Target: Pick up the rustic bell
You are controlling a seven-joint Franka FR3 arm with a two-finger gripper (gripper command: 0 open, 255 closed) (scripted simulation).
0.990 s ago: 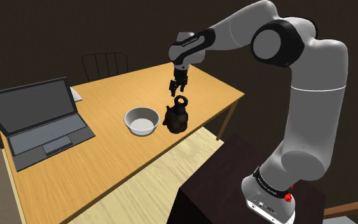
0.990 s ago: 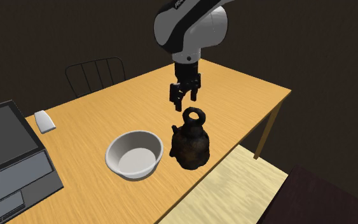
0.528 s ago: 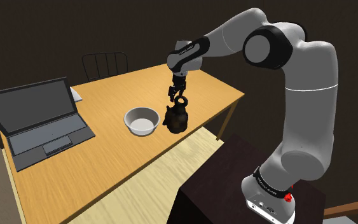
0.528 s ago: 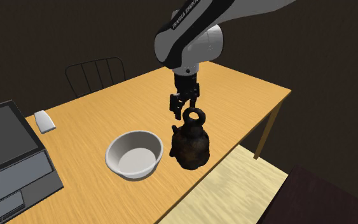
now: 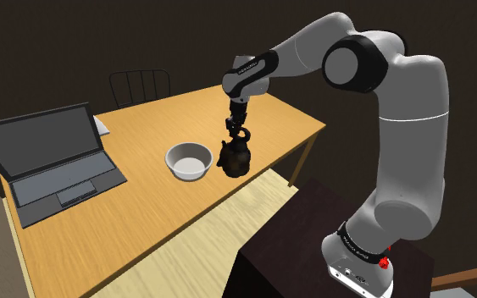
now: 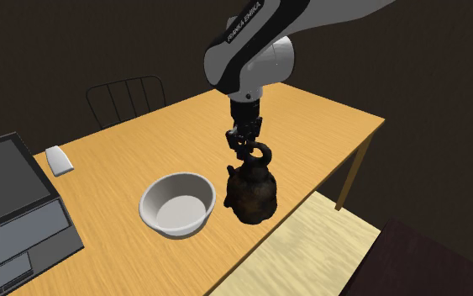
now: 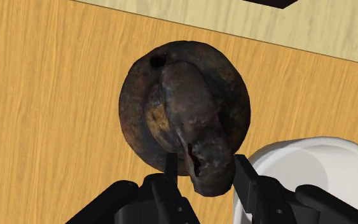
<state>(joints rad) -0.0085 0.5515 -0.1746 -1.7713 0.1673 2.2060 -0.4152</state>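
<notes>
On the orange wooden counter, close to its near edge in the shoulder view, the dark, rust-mottled round bell with a loop handle stands upright. It is just to that view's right of a white round bowl. An open grey laptop lies well off to the left. The black two-finger end effector points straight down onto the bell's top.

In the second exterior view the end effector sits at the loop on the bell, fingers drawn in around the loop's upper part.

In the wrist view the bell lies directly below the end effector, its long axis vertical and in line with the hand. The loop passes between the two fingers, which are not yet pinching it, a gap still showing at the left one. The bowl is just beside one finger, apart from it.

With the bell straight underneath, the move after pinching looks like a plain vertical lift. The heavy body would hang below the pinch and might swing or slip.
</notes>
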